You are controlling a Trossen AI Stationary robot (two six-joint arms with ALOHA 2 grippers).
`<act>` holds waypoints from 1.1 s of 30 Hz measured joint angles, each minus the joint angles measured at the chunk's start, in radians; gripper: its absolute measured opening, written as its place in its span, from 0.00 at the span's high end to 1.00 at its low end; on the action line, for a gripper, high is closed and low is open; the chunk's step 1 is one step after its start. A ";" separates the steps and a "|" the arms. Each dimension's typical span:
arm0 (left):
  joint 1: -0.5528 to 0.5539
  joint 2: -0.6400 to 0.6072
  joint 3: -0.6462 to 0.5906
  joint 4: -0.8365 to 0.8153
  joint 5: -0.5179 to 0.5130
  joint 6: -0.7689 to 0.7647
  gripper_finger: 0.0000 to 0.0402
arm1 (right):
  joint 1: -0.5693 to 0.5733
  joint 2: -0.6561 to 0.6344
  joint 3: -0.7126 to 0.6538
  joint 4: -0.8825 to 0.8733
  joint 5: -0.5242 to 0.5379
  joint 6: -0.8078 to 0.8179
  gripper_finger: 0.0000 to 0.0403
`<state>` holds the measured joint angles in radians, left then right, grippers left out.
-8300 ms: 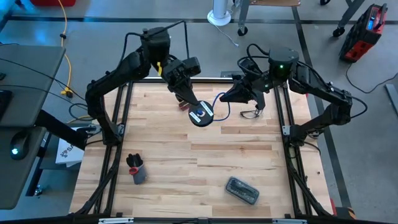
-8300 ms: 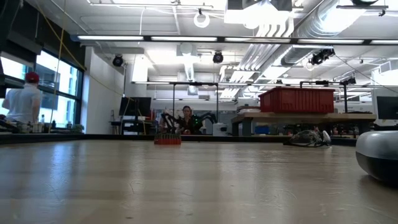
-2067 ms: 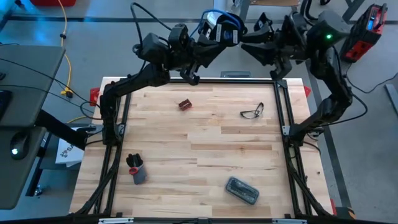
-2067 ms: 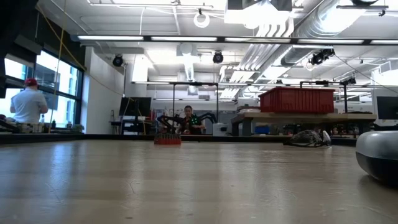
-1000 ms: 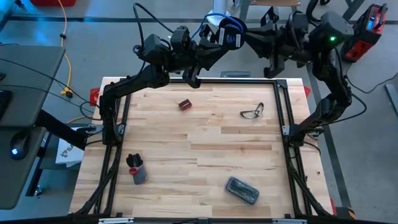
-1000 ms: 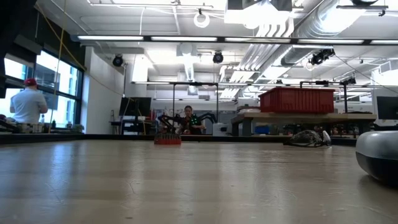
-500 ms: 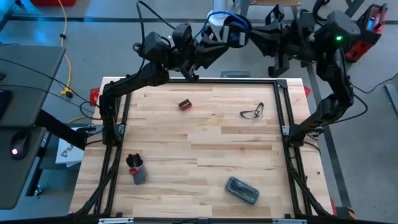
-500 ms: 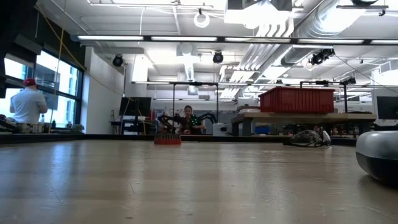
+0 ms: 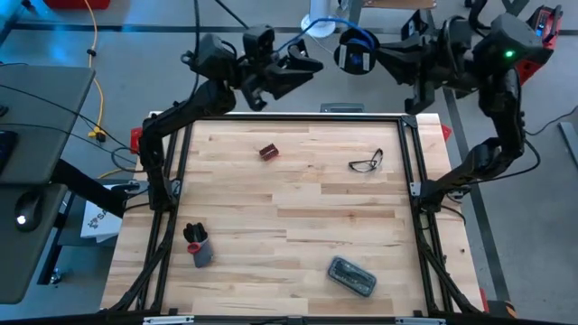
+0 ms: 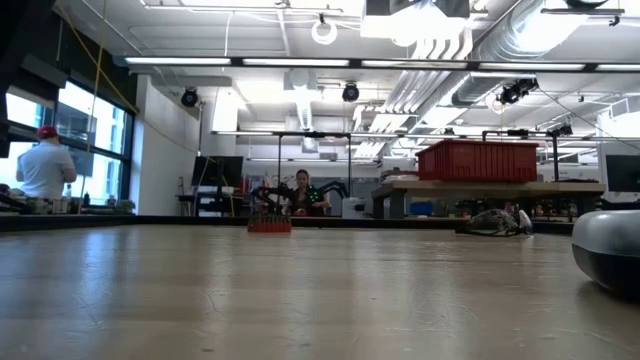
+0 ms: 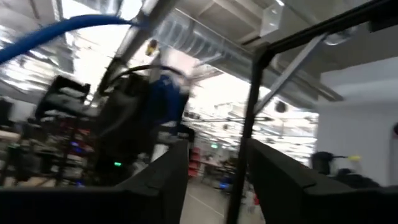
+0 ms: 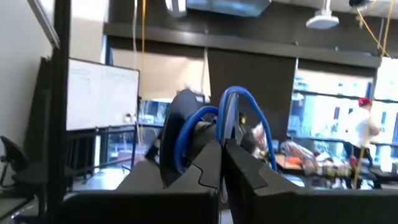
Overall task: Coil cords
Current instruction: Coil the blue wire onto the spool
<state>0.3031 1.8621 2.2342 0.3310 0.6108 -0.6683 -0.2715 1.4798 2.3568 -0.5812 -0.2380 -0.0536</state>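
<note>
High view: right jaws (image 9: 377, 56) pinch reel (image 9: 356, 51) w/ blue cord (image 9: 307, 30); left jaws (image 9: 302, 65) spread, apart.

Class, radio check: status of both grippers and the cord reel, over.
Right gripper shut on reel, high beyond the table's far edge. Left gripper open, apart from it. Blue cord arcs between them. Nothing in the way.
</note>
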 joint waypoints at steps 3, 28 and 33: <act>0.005 -0.013 0.000 -0.027 0.009 0.009 0.57 | -0.006 0.002 0.000 -0.033 -0.010 0.005 1.00; -0.010 -0.011 0.000 -0.152 -0.062 0.262 0.63 | -0.001 0.040 -0.003 -0.088 -0.033 0.027 1.00; -0.009 -0.011 0.000 -0.146 -0.065 0.286 0.70 | -0.001 0.039 -0.003 -0.091 -0.027 0.027 1.00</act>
<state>0.2943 1.8507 2.2341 0.1850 0.5455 -0.3819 -0.2722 1.5188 2.3539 -0.6724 -0.2650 -0.0265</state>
